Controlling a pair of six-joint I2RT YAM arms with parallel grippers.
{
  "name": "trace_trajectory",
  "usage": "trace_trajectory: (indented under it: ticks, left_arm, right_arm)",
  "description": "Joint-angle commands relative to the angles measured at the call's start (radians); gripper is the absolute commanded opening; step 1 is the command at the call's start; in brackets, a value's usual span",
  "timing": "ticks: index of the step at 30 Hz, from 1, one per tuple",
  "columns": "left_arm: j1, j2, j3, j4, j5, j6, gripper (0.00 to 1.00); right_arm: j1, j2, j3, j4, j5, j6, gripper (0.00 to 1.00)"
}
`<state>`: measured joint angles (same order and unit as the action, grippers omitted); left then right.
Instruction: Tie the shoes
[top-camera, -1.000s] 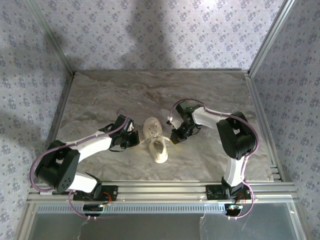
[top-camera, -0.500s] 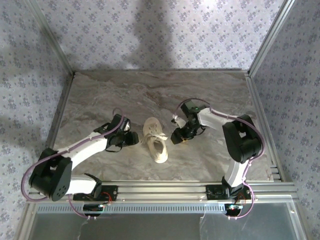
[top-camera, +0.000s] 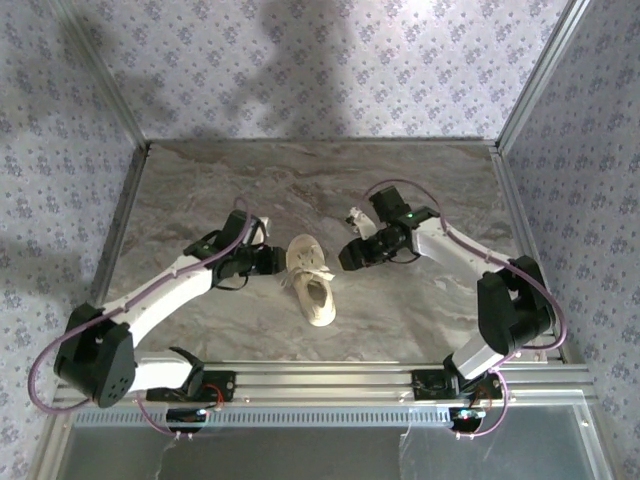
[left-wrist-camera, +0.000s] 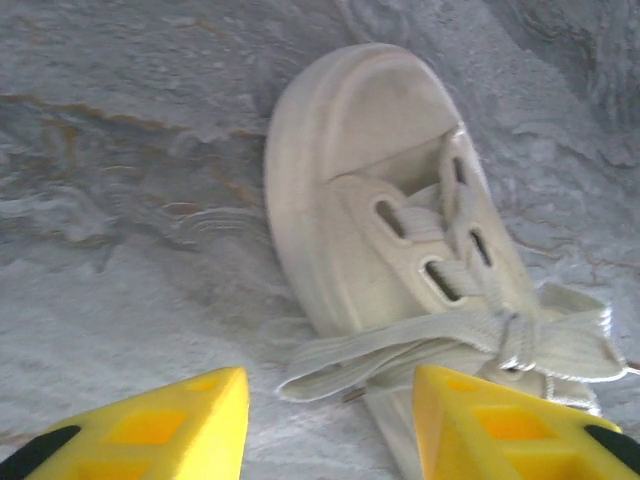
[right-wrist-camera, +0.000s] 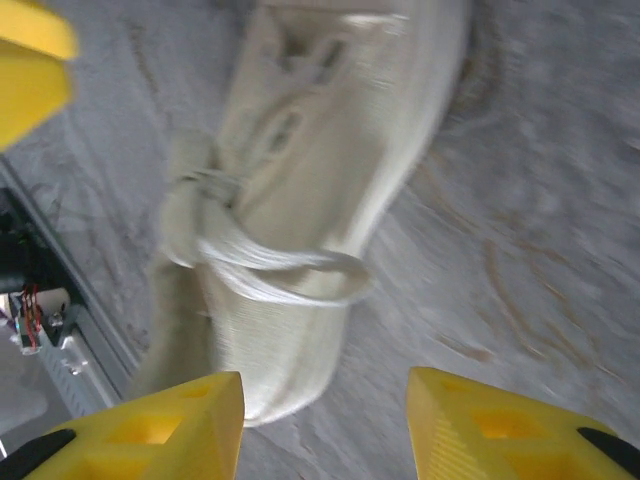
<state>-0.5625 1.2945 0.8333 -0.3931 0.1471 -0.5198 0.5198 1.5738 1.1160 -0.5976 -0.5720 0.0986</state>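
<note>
A small cream sneaker (top-camera: 312, 283) lies near the middle of a grey marbled table (top-camera: 200, 190), toe pointing away from you and heel toward the arm bases, with one robot arm on each side of it. Your left gripper (top-camera: 272, 262) sits just beside the shoe's left flank and your right gripper (top-camera: 348, 256) just beside its right flank, neither touching it. In the left wrist view the yellow fingertips (left-wrist-camera: 215, 405) are spread wide with nothing between them except table, part of the shoe and a flat end of the white laces (left-wrist-camera: 400, 352). In the right wrist view, which is motion-blurred, that claw's tips are likewise wide apart and carry nothing. The laces meet in a knot (left-wrist-camera: 513, 343) over the tongue, with flat bands fanning out to either side and one loop (right-wrist-camera: 290, 275) drooping over the shoe's side. To judge by this, the bow is formed but slack, so the step in hand looks like the finish: the next move calls for you to close each claw on the band nearest it and draw outward evenly, keeping the shoe from sliding. No brand, logo or lettering can be read on the sneaker, and the patterned walls carry only small floral motifs
</note>
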Motion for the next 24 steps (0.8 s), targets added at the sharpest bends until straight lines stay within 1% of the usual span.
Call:
trace_trajectory:
  ticks: [1,5,10,21,24]
  left_arm:
    - [-0.015,0.071,0.068,0.033,0.07,0.014,0.43]
    - [-0.037,0.147,0.107,0.065,0.112,-0.007,0.42]
    - [-0.047,0.184,0.111,0.093,0.131,-0.032,0.42]
    - [-0.062,0.225,0.112,0.114,0.155,-0.054,0.41]
    - [-0.07,0.237,0.115,0.117,0.158,-0.058,0.41]
  right_arm:
    - [0.052,0.046,0.064,0.026,0.003,0.046,0.47]
    - [0.091,0.102,0.117,0.01,0.001,0.041,0.47]
    - [0.112,0.121,0.134,0.001,0.006,0.039,0.45]
    - [0.169,0.136,0.151,-0.068,0.103,0.029,0.45]
    - [0.178,0.142,0.163,-0.081,0.123,0.021,0.43]
